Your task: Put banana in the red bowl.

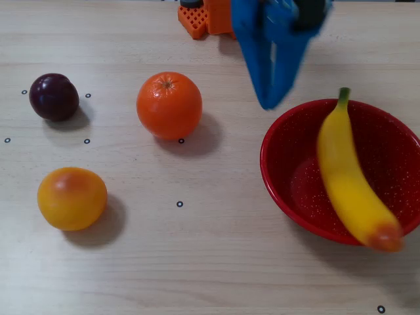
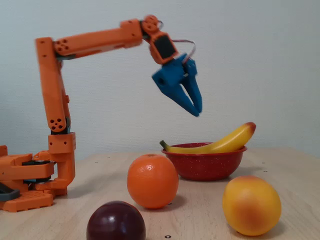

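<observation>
Pale wall, light wood worktop (image 1: 216, 262). Blue end effector (image 2: 196, 111) hangs in air, empty, fingers pressed nearly together, tips aimed down-right in fixed view. Banana (image 1: 351, 184) lies below and right of it, across red bowl (image 1: 289, 190), long axis far-to-near in overhead view, green stem at far rim, red tip overhanging near rim. Placement looks done; retreat likely next.
</observation>
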Controlling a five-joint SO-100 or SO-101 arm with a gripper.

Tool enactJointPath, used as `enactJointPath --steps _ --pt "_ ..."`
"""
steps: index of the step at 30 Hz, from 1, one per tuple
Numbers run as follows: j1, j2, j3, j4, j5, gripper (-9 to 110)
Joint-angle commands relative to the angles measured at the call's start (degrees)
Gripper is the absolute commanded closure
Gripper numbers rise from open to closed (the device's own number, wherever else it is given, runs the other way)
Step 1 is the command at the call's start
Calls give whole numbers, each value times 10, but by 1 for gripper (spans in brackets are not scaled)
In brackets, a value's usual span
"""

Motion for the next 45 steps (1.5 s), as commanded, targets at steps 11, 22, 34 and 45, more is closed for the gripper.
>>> enactJointPath --steps 11,22,34,45 --pt "56 272 207 -34 69 102" --pt "84 475 403 -46 75 102" --pt "102 702 612 -26 102 102" --pt "112 852 769 -6 144 102"
